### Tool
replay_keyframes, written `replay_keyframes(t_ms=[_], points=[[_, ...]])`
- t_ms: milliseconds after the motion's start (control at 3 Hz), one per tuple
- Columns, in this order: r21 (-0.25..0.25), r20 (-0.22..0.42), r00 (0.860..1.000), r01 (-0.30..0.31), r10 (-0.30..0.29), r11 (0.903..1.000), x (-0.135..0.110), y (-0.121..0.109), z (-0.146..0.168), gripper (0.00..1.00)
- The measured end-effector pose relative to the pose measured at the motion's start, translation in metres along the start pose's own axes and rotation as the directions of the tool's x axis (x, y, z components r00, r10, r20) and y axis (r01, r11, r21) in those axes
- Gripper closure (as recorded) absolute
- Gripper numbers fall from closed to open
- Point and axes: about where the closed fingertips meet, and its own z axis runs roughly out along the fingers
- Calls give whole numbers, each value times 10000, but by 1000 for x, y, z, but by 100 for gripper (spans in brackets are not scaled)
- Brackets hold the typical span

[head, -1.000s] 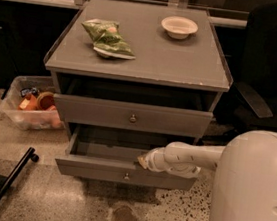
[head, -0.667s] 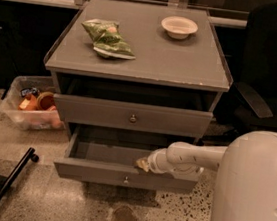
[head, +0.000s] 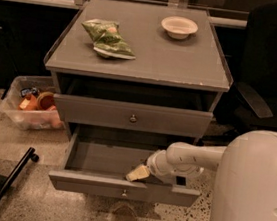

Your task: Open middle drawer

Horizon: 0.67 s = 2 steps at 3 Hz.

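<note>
The middle drawer point(head: 124, 188) is pulled well out of the grey cabinet, and its shallow grey inside point(head: 102, 157) shows. Its small round knob point(head: 124, 193) sits at the centre of the flat front. My gripper point(head: 137, 173) reaches in from the right on a white arm point(head: 188, 160). Its yellowish tip is just behind the drawer front, above the drawer's inside and right of the knob. The top drawer point(head: 133, 117) above is closed. The lowest drawer is hidden under the open one.
A green snack bag point(head: 108, 38) and a white bowl point(head: 179, 27) lie on the cabinet top. A clear bin of items point(head: 30, 109) stands on the floor at the left. A black pole point(head: 6, 184) lies at the lower left. A dark chair point(head: 269, 73) stands at the right.
The middle drawer has slid further out toward the camera. My gripper has moved forward with it, staying just behind the drawer front.
</note>
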Motion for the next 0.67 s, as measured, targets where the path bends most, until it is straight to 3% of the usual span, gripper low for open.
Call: replay_keyframes(t_ms=[333, 667], points=[[-427, -323, 9971, 670, -684, 9968, 14, 12, -6, 0], [-368, -357, 9967, 712, -726, 9968, 22, 15, -13, 19]])
